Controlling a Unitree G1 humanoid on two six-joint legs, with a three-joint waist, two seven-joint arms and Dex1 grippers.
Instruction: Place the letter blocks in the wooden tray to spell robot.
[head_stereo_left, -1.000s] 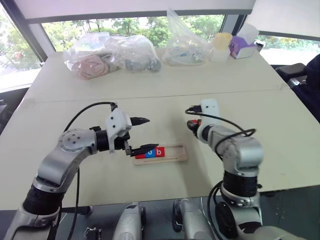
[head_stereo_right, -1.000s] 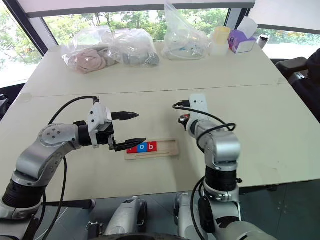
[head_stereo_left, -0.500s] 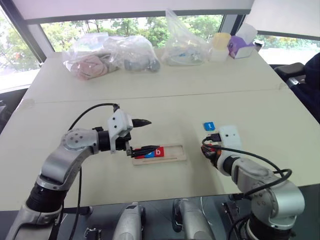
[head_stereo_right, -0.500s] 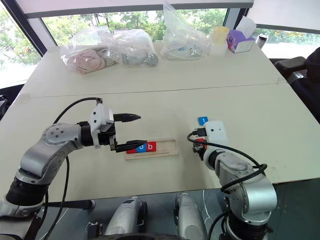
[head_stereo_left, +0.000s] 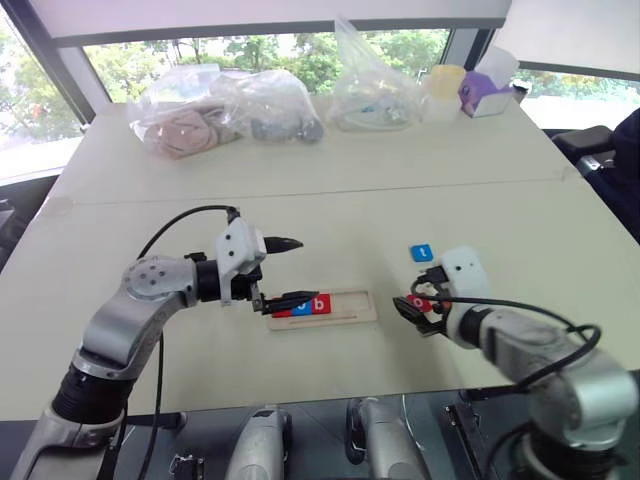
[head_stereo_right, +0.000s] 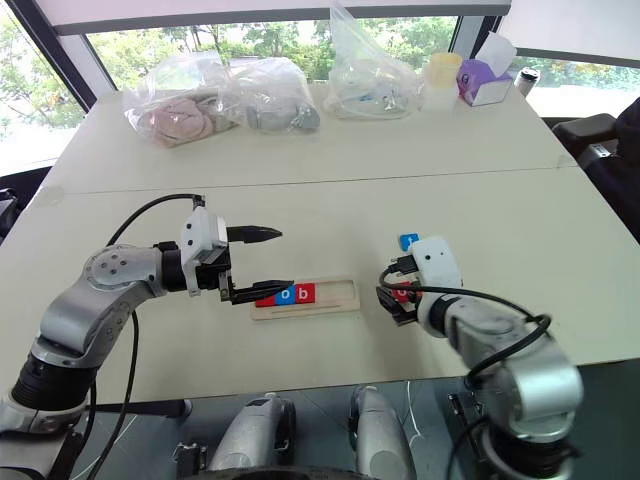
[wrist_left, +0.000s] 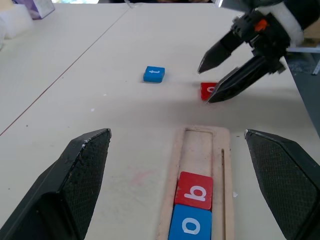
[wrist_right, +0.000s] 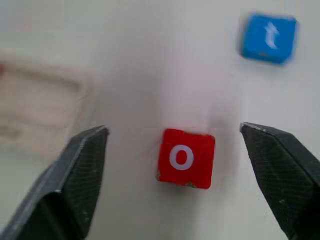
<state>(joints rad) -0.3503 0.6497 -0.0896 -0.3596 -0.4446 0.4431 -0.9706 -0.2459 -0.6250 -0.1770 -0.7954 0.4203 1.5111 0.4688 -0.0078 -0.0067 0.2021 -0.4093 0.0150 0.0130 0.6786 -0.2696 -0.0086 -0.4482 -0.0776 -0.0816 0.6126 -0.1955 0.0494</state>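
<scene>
The wooden tray (head_stereo_right: 304, 298) lay on the pale desk (head_stereo_right: 300, 200), with three letter blocks at its left end: a red one partly hidden behind the left hand's lower finger, then a blue "o" block (wrist_left: 190, 226) and a red "b" block (wrist_left: 195, 190) touching it. The rest of the tray was bare wood. The left hand (head_stereo_right: 258, 262) hung over the tray's left end with its fingers (wrist_left: 75, 180) spread wide, holding nothing.

To the right of the tray, apart from it, a red "o" block (wrist_right: 186, 158) lay flat on the desk. The right hand (wrist_left: 220, 72) hovered just above it with its fingers (wrist_right: 75, 175) spread to either side, not touching the block. A blue "t" block (wrist_right: 269, 37) lay near it, farther from the robot.

Along the far edge of the desk sat several clear plastic bags (head_stereo_right: 215, 95), a yellow cup (head_stereo_right: 442, 72) and a purple tissue box (head_stereo_right: 484, 82).
</scene>
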